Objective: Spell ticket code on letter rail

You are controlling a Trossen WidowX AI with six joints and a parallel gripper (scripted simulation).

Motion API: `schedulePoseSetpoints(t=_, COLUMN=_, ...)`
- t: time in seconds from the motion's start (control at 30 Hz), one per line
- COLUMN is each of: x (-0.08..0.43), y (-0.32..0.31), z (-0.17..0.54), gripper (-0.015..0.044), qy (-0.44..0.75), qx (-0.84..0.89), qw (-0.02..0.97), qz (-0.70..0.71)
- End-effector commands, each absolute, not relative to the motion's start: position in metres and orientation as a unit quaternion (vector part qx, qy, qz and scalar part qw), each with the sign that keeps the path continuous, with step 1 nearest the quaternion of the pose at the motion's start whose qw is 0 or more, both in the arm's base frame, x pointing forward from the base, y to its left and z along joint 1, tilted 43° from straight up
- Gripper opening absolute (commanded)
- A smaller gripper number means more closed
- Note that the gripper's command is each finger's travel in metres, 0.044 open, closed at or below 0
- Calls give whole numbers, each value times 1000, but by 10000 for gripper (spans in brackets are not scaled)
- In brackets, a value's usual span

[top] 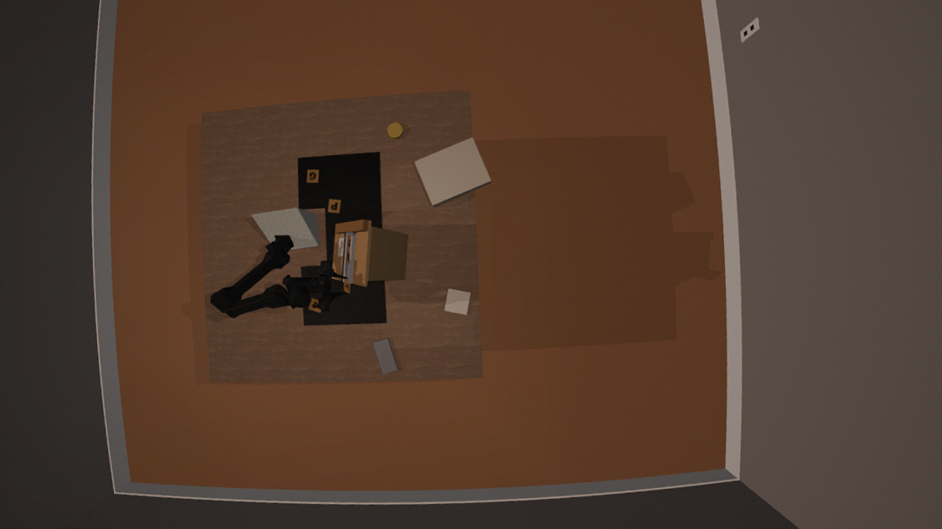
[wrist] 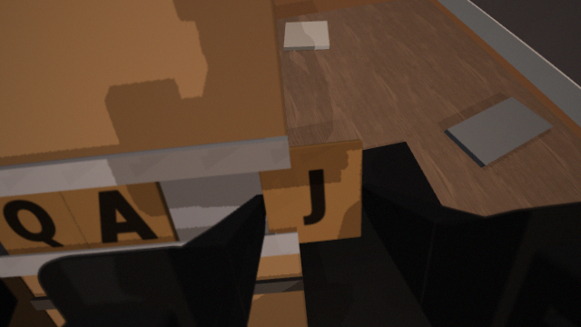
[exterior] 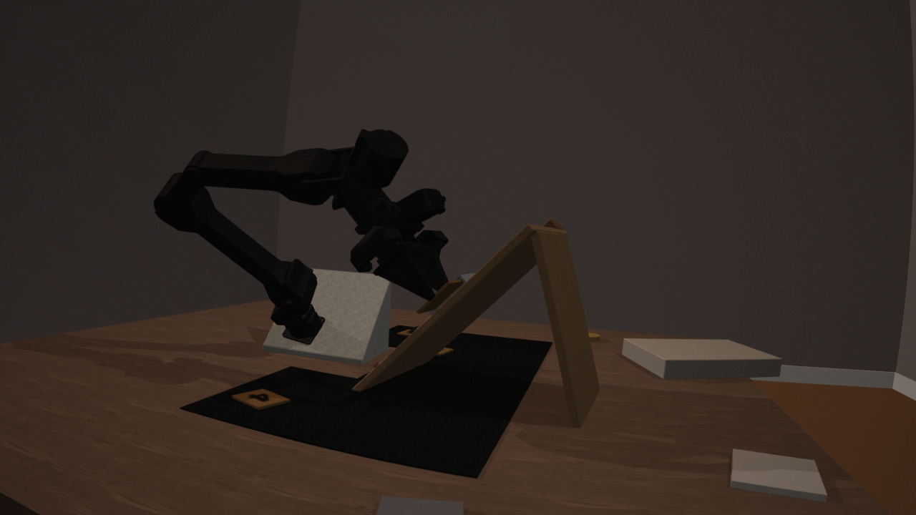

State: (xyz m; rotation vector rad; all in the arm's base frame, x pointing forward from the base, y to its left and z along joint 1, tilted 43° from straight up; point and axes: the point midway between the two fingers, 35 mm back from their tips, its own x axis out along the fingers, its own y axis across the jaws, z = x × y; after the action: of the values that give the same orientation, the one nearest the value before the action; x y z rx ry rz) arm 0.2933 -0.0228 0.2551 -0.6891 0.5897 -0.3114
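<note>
My gripper (top: 341, 281) (exterior: 440, 290) (wrist: 312, 196) is shut on the J tile (exterior: 438, 298) (wrist: 336, 204), upright in the wrist view. The tile's left edge overlaps the right, open end of the letter rail (wrist: 227, 156) and seems tucked under its upper lip. In the rail, the Q tile (wrist: 70, 227) and A tile (wrist: 123, 231) sit side by side, with a gap between A and J. The board (top: 364, 252) (exterior: 474, 300) (wrist: 68, 68) leans like an easel. Loose tiles are G (top: 313, 176), P (top: 333, 205) and one partly hidden (top: 314, 305) (exterior: 260, 398). The ticket's code is not readable.
A black mat (top: 339, 175) (exterior: 409, 435) lies under the board. A pale wedge block (top: 291, 228) (exterior: 352, 313) stands beside the arm's base. On the counter are a large pale box (top: 452, 172) (exterior: 698, 358), small white block (top: 457, 301) (wrist: 306, 34), grey slab (top: 385, 356) (wrist: 499, 132) and yellow disc (top: 395, 130).
</note>
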Motion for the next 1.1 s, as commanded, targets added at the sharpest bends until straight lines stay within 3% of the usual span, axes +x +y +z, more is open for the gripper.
schedulePoseSetpoints(t=0.0, x=294, y=-21, z=254, gripper=0, qy=282, qx=-329, qw=888, qz=-152)
schedulePoseSetpoints(t=1.07, x=295, y=-9, z=243, gripper=0, qy=282, qx=-329, qw=888, qz=-152)
